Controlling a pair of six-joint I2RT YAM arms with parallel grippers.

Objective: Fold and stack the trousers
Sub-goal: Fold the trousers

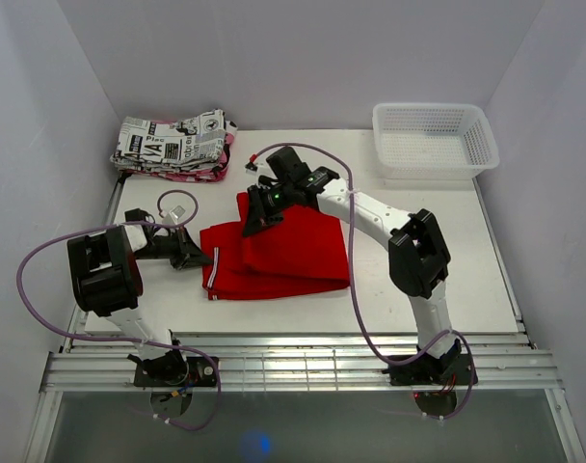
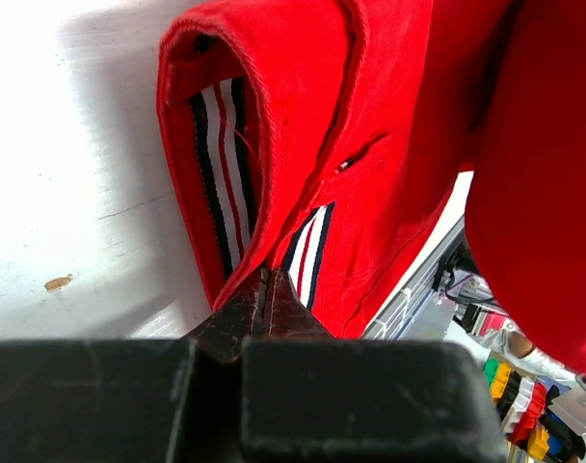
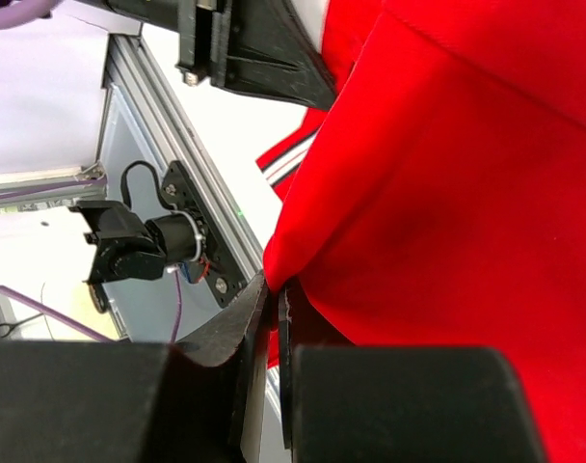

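Note:
The red trousers [image 1: 293,256] lie folded into a rough rectangle in the middle of the table. At their left edge my left gripper [image 1: 202,258] is shut on the waistband, where the striped lining [image 2: 221,183] shows in the left wrist view; its jaws [image 2: 269,278] pinch the red hem. My right gripper [image 1: 252,227] is partway along the left edge of the upper layer. In the right wrist view it [image 3: 277,286] is shut on an edge of the red cloth [image 3: 447,193], and that edge is lifted off the table.
A folded newspaper-print garment [image 1: 173,145] lies on a small stack at the back left. A white mesh basket [image 1: 433,140] stands at the back right. The metal rail [image 1: 293,367] runs along the near table edge.

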